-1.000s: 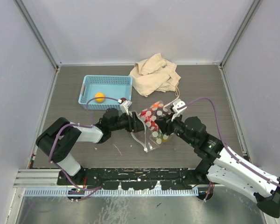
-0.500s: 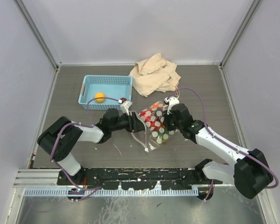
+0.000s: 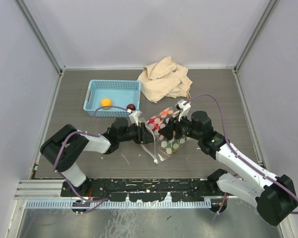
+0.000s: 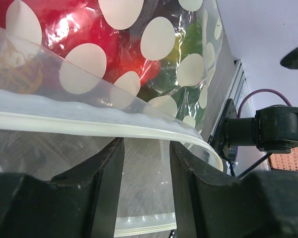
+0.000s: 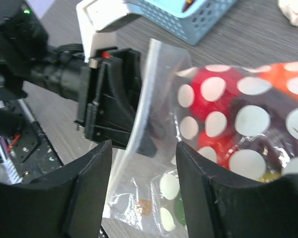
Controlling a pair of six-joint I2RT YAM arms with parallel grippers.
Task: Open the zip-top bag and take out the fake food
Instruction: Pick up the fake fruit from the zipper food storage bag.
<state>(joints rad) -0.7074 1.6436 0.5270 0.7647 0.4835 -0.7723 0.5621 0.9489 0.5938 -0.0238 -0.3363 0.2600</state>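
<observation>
The zip-top bag (image 3: 171, 145), clear with white dots, lies mid-table between both arms. Fake food fills it: red pieces (image 5: 213, 99) and a green one (image 5: 178, 210). In the left wrist view the same red food (image 4: 89, 29) presses against the film. My left gripper (image 3: 145, 134) reaches in from the left. Its jaws stand apart at the bag's mouth (image 4: 145, 144), with clear film in the gap and the white zip strip (image 4: 139, 130) across the tips. My right gripper (image 3: 170, 131) comes from the right, open (image 5: 144, 148), with the bag's raised lip in front of its fingers.
A light blue basket (image 3: 93, 89) at the back left holds an orange ball (image 3: 106, 102) and a dark maroon piece (image 3: 131, 106). A beige cloth bag (image 3: 164, 79) lies at the back centre. Grey walls close in the table's sides.
My right gripper closed at the bag's top, then opened and moved down a little at the bag's right side. The left jaws have narrowed a little and the left arm has barely moved.
</observation>
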